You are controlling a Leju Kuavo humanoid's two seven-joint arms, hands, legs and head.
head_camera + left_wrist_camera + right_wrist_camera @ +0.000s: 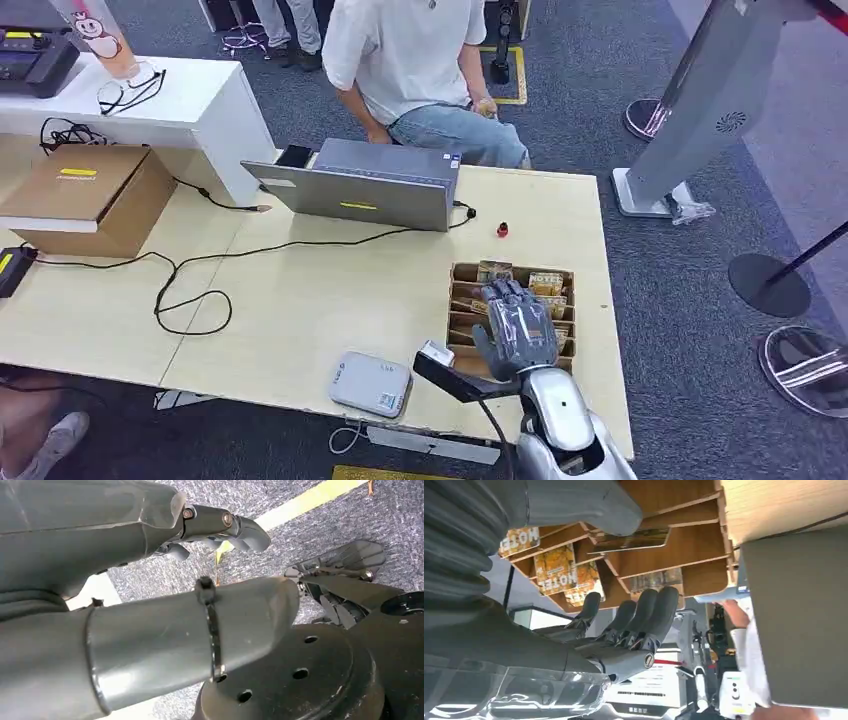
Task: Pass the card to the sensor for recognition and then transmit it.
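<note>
Head view: cards (546, 284) stand in the wooden rack (462, 272) at the bench's (300, 310) near right. Right hand (518, 325) hovers over them, fingers (655, 612) spread, gripping nothing. Risk: cards in neighbouring slots, two lifted together. Left hand (150, 555) hangs empty, loosely curled.

A: Right arm?
B: Silver forearm comes up from the lower edge in the head view. Right hand (517, 328) raised, back of hand toward the camera, fingers (651, 617) extended, slightly apart, holding nothing.
A: Left hand?
B: Left hand (150, 580) hangs low at the side; fingers (240, 530) loosely curled, thumb straight, nothing held.
</note>
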